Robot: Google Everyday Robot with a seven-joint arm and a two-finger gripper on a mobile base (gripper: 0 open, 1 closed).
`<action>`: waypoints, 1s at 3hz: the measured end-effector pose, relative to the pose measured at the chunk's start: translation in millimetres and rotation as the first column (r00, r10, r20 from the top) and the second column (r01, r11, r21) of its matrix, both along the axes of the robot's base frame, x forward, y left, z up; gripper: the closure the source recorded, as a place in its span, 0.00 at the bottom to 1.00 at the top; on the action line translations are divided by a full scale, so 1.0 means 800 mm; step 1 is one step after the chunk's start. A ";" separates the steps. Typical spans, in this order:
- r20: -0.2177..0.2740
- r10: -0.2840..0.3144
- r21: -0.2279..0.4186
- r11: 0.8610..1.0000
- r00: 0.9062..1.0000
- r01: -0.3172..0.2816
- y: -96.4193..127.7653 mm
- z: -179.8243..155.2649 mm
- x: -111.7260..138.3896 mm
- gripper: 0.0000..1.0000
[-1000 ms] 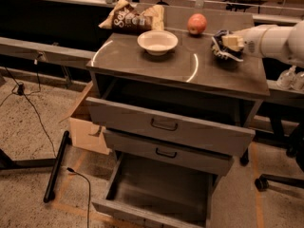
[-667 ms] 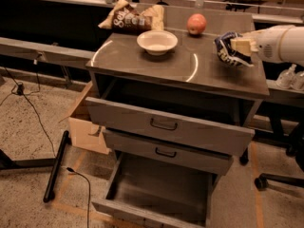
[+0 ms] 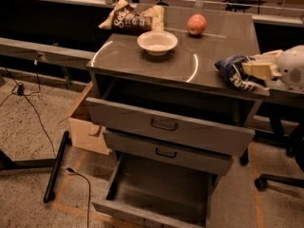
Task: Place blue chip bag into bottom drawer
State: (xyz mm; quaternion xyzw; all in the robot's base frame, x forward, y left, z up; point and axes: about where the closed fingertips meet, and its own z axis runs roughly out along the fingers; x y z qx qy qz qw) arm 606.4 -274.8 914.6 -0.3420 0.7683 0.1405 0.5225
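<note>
The blue chip bag (image 3: 233,71) is dark blue with white print and hangs just above the cabinet top's front right corner. My gripper (image 3: 251,71) comes in from the right edge and is shut on the blue chip bag, its pale fingers (image 3: 256,69) clamped on the bag's right side. The bottom drawer (image 3: 156,194) is pulled far out below, open and empty, well down and left of the bag.
The two upper drawers (image 3: 166,125) are also pulled out, overhanging the bottom one. On the cabinet top (image 3: 142,56) are a white bowl (image 3: 157,42), a red apple (image 3: 196,24) and a brown chip bag (image 3: 133,18). A cardboard box (image 3: 85,127) stands at the left. Cables lie on the floor.
My gripper has carried the blue chip bag off the back right of the cabinet top, toward the front right edge.
</note>
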 end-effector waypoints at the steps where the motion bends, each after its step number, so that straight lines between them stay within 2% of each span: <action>1: -0.011 0.022 -0.009 1.000 1.000 -0.022 0.009 0.007 -0.013 1.00; 2: -0.043 0.136 0.007 0.991 0.990 -0.135 0.040 0.012 -0.077 1.00; 3: -0.122 0.310 0.087 0.950 0.943 -0.301 0.087 0.002 -0.178 1.00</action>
